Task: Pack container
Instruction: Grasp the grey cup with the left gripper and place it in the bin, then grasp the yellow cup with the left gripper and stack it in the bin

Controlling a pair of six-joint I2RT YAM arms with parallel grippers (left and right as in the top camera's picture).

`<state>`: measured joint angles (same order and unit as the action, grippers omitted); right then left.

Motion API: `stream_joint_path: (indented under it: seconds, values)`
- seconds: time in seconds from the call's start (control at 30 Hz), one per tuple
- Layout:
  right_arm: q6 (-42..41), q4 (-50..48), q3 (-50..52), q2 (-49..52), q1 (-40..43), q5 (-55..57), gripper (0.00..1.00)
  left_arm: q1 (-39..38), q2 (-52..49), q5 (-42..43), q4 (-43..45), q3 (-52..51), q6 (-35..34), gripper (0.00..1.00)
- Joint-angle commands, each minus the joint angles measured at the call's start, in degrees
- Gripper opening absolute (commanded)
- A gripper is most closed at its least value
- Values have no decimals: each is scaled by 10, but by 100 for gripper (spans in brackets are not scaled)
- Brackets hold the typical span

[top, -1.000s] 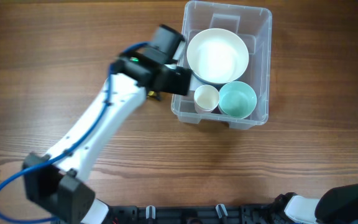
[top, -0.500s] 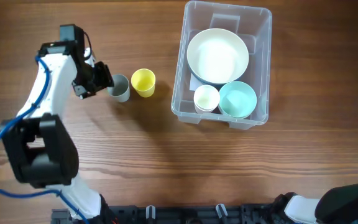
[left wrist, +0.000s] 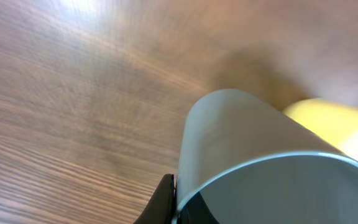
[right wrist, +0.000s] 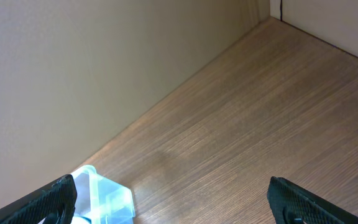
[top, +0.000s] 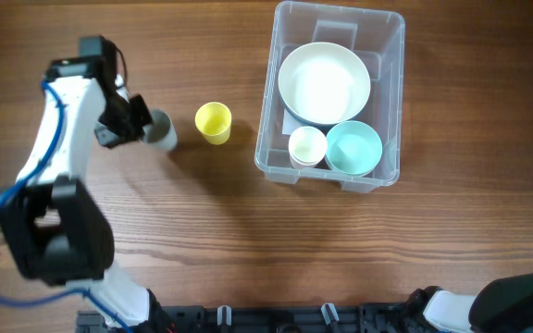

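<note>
The clear plastic container (top: 389, 55) stands at the back right, holding a large white bowl (top: 324, 81), a small cream cup (top: 307, 146) and a teal bowl (top: 353, 148). Left of it on the wood sit a yellow cup (top: 214, 122) and a grey cup (top: 162, 130). My left gripper (top: 144, 126) is shut on the grey cup's rim wall. The left wrist view shows the grey cup (left wrist: 253, 143) filling the lower right of the frame, one finger (left wrist: 164, 200) pressed to its outside, and the yellow cup (left wrist: 331, 118) behind. My right gripper (right wrist: 179, 208) hangs open and empty, the container's corner (right wrist: 107, 194) below it.
The left arm (top: 58, 157) stretches along the table's left side. Part of the right arm (top: 516, 301) shows at the bottom right corner. A pale wall (right wrist: 104, 62) rises beyond the table in the right wrist view.
My left arm swung from the container's left edge over to the grey cup and closed on it. The cup has shifted slightly left, away from the yellow cup.
</note>
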<state>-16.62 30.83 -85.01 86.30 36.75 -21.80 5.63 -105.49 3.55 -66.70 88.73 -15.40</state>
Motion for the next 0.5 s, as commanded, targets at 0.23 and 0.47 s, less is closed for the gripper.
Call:
stream_joint_path:
  seconds: [0.23, 0.47]
  values:
    - [-1, -3, -4, 5, 0, 4, 100, -312, 141, 84, 157, 47, 32, 4]
    - [-1, -3, -4, 5, 0, 4, 100, -432, 33, -5, 140, 47, 31, 4]
